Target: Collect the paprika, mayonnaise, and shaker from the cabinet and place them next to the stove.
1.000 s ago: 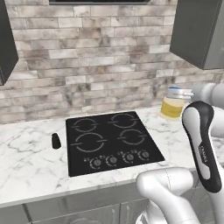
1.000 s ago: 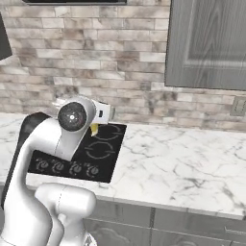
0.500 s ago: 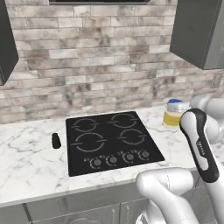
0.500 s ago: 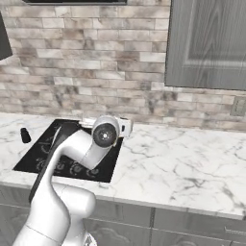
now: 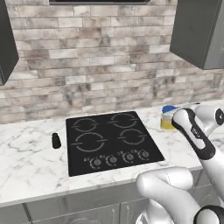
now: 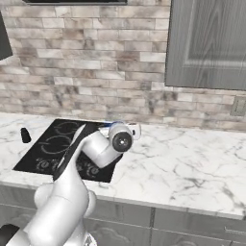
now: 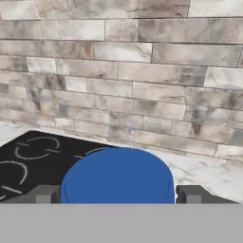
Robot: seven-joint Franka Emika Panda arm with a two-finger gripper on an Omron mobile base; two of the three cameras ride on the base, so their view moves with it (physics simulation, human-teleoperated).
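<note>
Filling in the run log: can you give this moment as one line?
mayonnaise: on counter right of stove | jaws: wide, either side of blue lid | shaker: on counter left of stove

A brick backsplash (image 5: 100, 65) of grey, beige and white blocks runs the full width of the wall beyond the gripper; the white marble counter (image 5: 30, 162) with grey veining spreads below and to either side of the gripper; grey drawer fronts (image 6: 192, 230) line the counter's front edge, nearer the base than the gripper; a dark wall unit (image 5: 6, 43) hangs high and far to the gripper's left; a wall outlet (image 6: 237, 106) sits on the bricks well to the gripper's right; the light is even and soft, casting faint shadows.
</note>
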